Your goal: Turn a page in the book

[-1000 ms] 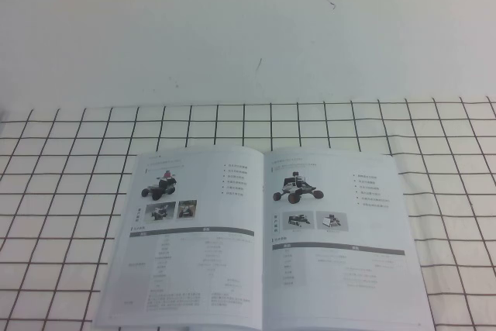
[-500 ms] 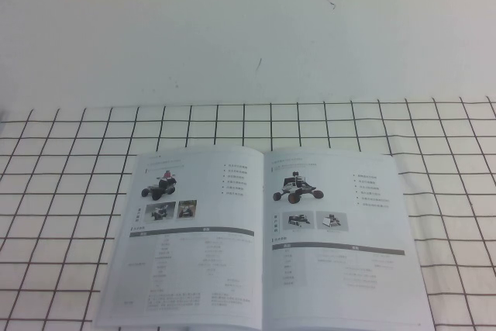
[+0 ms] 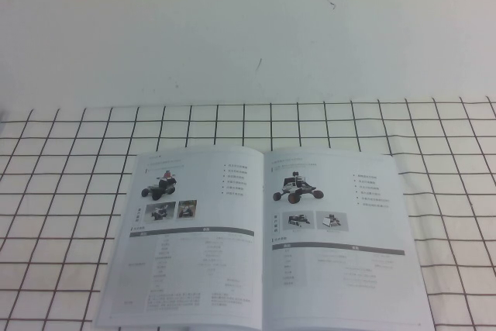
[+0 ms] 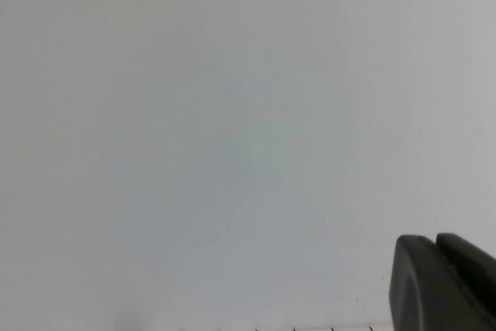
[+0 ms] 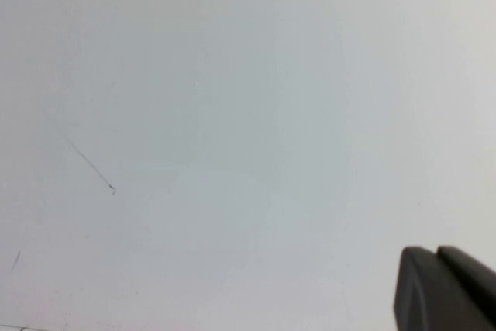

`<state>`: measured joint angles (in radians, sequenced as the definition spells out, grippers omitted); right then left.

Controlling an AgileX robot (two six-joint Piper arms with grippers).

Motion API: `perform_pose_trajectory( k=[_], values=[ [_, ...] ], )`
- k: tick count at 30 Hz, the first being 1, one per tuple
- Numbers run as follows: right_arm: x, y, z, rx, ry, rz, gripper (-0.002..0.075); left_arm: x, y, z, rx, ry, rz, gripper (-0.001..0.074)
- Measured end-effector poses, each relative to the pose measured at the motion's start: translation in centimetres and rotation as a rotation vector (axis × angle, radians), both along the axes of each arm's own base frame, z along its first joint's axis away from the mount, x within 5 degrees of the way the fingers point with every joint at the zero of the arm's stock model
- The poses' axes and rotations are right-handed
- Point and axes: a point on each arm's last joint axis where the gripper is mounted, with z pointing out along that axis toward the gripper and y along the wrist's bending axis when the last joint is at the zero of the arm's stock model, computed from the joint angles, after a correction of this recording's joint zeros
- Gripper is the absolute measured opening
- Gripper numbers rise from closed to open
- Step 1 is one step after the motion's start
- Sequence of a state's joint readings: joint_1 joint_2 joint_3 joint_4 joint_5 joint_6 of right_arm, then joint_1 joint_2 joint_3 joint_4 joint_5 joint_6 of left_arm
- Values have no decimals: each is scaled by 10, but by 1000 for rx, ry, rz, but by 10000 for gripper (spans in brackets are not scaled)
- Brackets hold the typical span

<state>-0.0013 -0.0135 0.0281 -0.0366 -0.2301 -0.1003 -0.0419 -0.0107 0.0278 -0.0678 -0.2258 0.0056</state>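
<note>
Finding the book flat, far from the closed right gripper; left gripper closed too; we fear lifting several glossy pages together.

Grid-checked tablecloth on table; open book flat on it.

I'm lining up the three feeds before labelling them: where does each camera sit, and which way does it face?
High view: raised on the robot's side, angled down at the open book on the checked cloth; no arm shows.
Left wrist view: on the left arm, facing the white wall; the left gripper shows at the corner.
Right wrist view: on the right arm, facing the same wall; the right gripper, shut, shows at the corner.
Shared: the wall's thin scratch shows in the high and right wrist views.
</note>
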Motion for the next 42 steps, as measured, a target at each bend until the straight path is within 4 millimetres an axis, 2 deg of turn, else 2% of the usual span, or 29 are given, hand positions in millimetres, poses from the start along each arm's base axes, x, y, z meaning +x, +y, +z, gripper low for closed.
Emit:
perform_pose_trajectory(
  k=[6,9,13,18,22,26,30,35,42],
  values=[
    [-2,0,8,17,-89,3,-2,-1,0,2,-15,-28,0,-2],
    [-3,0,12,19,-110,3,-2,-2,2,7,-148,-75,-18,-2],
    [-8,0,36,27,-61,3,-2,-3,3,13,-238,-51,-41,-2],
    [-24,0,74,50,110,14,-2,-14,-1,54,-182,40,-69,-2],
    [-22,3,96,74,331,33,-2,-15,-4,84,-103,162,-70,-2],
    [-4,10,112,109,605,105,-2,7,-7,94,-83,390,-81,-2],
    [25,20,117,22,867,228,-2,35,-14,91,-96,614,-132,-2],
    [74,25,96,-125,1160,359,-1,79,-31,66,-105,923,-292,-2],
    [125,29,61,-144,1315,460,-1,126,-50,35,-206,1059,-482,-2]
  ],
)
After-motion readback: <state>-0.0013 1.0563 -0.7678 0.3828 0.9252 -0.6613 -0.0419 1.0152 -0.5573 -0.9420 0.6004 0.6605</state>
